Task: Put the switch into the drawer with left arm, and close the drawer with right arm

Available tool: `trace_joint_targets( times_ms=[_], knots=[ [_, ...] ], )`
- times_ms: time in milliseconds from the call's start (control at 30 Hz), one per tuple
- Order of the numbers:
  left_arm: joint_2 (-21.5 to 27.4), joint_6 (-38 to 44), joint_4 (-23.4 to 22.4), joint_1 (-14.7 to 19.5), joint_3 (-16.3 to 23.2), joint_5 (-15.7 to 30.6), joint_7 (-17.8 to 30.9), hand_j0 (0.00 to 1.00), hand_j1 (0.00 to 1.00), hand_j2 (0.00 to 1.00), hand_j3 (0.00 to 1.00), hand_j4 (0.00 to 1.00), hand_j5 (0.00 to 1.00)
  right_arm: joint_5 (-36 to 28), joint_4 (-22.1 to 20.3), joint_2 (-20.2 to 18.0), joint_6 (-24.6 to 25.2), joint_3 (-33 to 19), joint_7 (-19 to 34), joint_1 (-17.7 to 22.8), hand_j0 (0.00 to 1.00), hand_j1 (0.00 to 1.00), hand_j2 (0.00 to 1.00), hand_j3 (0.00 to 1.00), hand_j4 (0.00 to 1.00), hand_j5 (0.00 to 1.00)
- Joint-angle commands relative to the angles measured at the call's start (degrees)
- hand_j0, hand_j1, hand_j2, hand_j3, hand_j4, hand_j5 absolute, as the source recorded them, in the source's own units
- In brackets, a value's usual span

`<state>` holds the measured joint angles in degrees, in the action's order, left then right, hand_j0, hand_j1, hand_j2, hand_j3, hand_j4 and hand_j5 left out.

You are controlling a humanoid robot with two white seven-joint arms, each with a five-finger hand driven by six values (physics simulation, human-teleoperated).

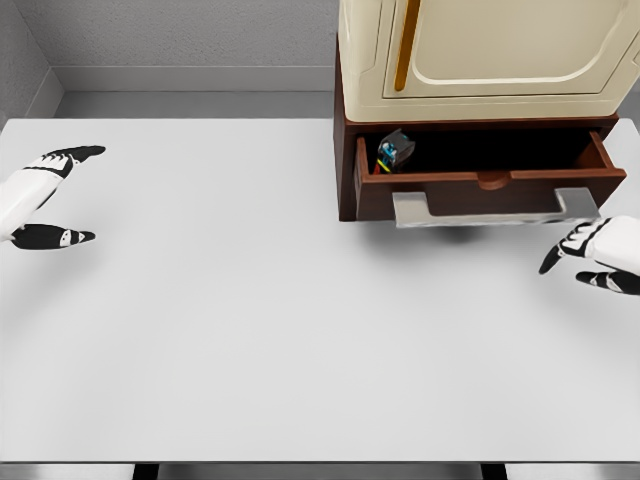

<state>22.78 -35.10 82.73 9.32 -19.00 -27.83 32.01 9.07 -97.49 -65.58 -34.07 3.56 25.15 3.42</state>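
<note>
Hovering over the white table [250, 330] well to the left of the drawer [480, 185], the left hand [35, 195] has its fingers spread and grips nothing. Inside that pulled-out drawer, the switch [394, 152] sits tilted in the left end, under the cream cabinet [480, 50]. Just below the drawer's right end, the right hand [600, 255] hangs near the grey handle [490, 208], fingers relaxed and empty.

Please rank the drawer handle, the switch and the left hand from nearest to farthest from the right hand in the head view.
1. Drawer handle, just up-left of the right hand.
2. Switch, in the open drawer's left end.
3. Left hand, at the far left edge of the table.
</note>
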Motion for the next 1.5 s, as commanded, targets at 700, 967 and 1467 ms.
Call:
trace_joint_targets(
  times_ms=[700, 967, 1467],
  knots=[
    [-0.02, 0.1, 0.15, 0.0, 0.1, 0.41, -0.02, 1.0, 1.0, 1.0, 1.0, 1.0, 1.0, -5.82, -1.3, -2.09, -0.93, 7.78, -0.02, -2.9, 0.55, 0.55, 0.55, 0.55, 0.55, 0.55],
    [-2.39, 0.1, 1.55, 1.05, 4.91, -0.38, 0.24, 1.0, 1.0, 1.0, 1.0, 1.0, 1.0, -6.26, -1.74, -2.54, -0.93, 7.34, -0.1, -1.4, 0.52, 0.52, 0.52, 0.52, 0.52, 0.52],
    [8.41, 15.32, 20.45, 12.92, 38.24, 41.35, 0.33, 1.0, 1.0, 1.0, 1.0, 1.0, 1.0, -6.61, -0.6, -2.54, -0.93, 7.25, -0.02, -2.1, 0.47, 0.47, 0.47, 0.47, 0.47, 0.47]
  ],
)
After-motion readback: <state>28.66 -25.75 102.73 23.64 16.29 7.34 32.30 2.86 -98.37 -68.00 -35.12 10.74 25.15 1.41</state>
